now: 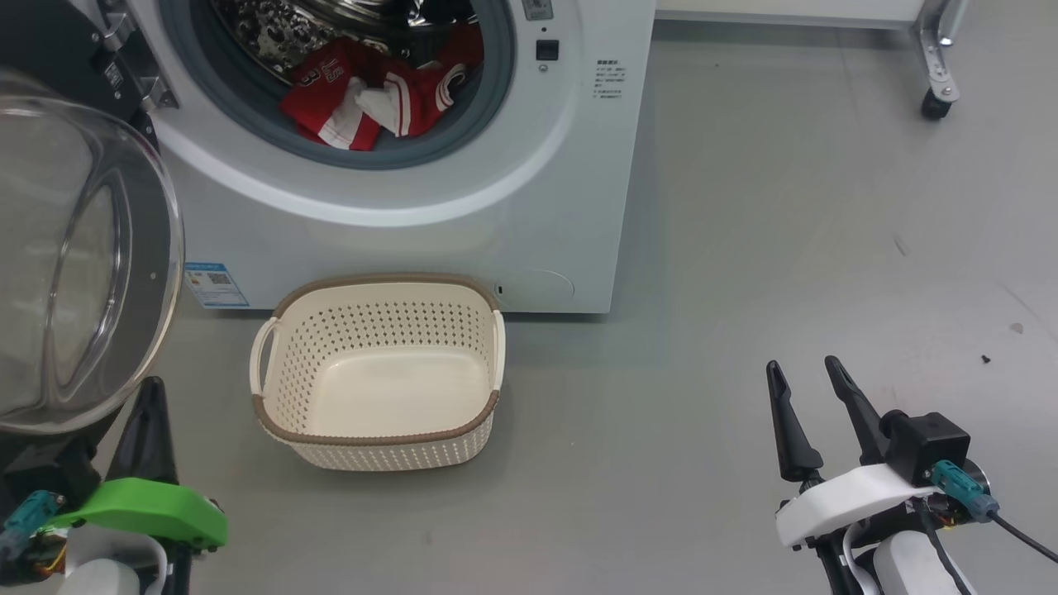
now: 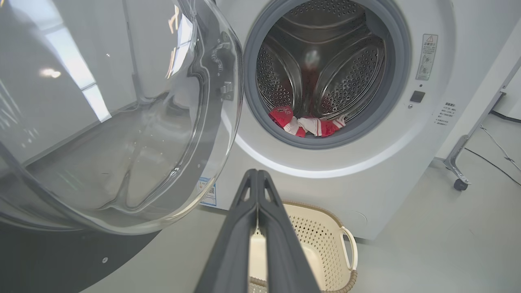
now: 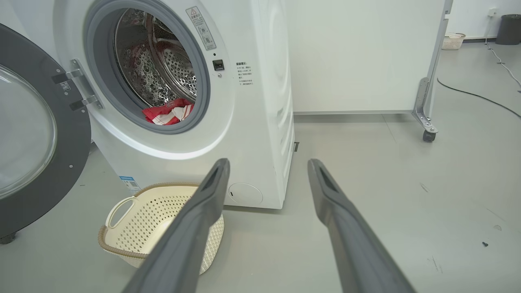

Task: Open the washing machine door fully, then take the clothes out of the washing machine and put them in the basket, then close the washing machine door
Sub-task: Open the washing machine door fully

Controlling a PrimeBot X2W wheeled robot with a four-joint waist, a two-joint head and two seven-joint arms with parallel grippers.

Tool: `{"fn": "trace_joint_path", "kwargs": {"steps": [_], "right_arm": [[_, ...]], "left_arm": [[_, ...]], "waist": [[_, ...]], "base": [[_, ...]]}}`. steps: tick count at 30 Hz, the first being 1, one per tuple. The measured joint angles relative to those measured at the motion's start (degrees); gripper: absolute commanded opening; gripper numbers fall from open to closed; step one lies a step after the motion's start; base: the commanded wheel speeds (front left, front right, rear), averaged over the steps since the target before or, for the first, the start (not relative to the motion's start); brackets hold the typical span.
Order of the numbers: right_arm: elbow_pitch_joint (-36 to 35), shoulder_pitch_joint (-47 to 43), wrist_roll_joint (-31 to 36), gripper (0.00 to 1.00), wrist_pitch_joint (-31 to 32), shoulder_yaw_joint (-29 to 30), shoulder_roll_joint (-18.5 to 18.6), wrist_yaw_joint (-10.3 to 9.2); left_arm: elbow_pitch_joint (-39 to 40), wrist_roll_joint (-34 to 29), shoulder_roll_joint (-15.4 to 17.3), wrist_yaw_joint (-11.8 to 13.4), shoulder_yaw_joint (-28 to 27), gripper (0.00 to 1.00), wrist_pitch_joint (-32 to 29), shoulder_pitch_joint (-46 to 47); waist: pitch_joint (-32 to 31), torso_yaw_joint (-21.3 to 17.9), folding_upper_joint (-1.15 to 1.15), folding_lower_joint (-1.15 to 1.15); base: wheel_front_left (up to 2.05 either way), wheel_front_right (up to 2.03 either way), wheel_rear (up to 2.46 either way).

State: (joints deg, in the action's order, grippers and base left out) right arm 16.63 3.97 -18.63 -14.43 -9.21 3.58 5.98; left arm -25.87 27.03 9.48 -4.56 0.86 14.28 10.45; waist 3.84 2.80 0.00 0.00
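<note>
1. The door [image 1: 83, 273] stands swung out to the robot's left with its glass bowl facing inward. The mouth of the machine [image 1: 496, 207] is unblocked, so I judge the opening step done.
2. The clothes [image 1: 372, 103] lie in a red-and-white heap at the bottom front of the drum [image 2: 325, 61], against the lower gasket lip. The heap's long axis runs across the mouth.
3. The basket [image 1: 376, 281] sits empty on the floor [image 1: 744, 248], directly below the mouth and close against the machine's front.
4. The left fingers [image 2: 250, 199] are pressed together and hold nothing, low beside the door's lower edge. From them the heap lies ahead, higher and slightly right.
5. The right fingers [image 1: 785, 417] are spread and empty, low and well to the right of the basket. From them the heap lies ahead, higher and far to the left.
6. The left arm looks nearer sideways, but it would have to part its fingers and skirt the door. The right is ready to grasp but faces a longer diagonal reach over the lip.
</note>
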Motion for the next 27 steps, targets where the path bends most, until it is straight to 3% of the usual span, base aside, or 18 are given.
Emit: {"fn": "trace_joint_path", "kwargs": {"steps": [11,20,21,23,24,27], "right_arm": [[-2.6,-1.1,0.0,1.0,0.0,0.7,-0.1,0.0],[-4.1,-2.2,0.0,1.0,0.0,1.6,-0.3,-0.01],[-4.2,-2.2,0.0,1.0,0.0,1.7,-0.3,-0.01],[-4.4,-2.2,0.0,1.0,0.0,1.7,-0.3,-0.01],[-4.5,-2.2,0.0,1.0,0.0,1.7,-0.3,-0.01],[-4.6,-2.2,0.0,1.0,0.0,1.7,-0.4,-0.01]], "left_arm": [[5.1,-1.7,-3.4,-0.7,3.6,0.0,0.0,-3.0],[8.0,-1.9,-4.7,-0.8,4.3,0.0,0.0,-4.0],[8.1,-1.9,-4.8,-0.8,4.3,0.36,0.0,-4.1],[8.4,-1.9,-4.8,-0.8,4.3,0.96,0.0,-4.3],[8.5,-1.9,-4.8,-0.8,4.3,1.0,0.0,-4.3],[9.2,-1.9,-4.8,-0.8,4.2,1.0,0.0,-4.5]], "waist": [[-2.0,-4.2,0.0,0.0],[-1.7,-5.0,0.0,0.0],[-1.7,-5.1,0.0,0.0],[-1.5,-5.2,0.0,0.0],[-1.5,-5.2,0.0,0.0],[-1.3,-5.3,0.0,0.0]], "base": [[0.0,0.0,0.0],[0.0,0.0,0.0],[0.0,0.0,0.0],[0.0,0.0,0.0],[0.0,0.0,0.0],[0.0,0.0,0.0]]}}
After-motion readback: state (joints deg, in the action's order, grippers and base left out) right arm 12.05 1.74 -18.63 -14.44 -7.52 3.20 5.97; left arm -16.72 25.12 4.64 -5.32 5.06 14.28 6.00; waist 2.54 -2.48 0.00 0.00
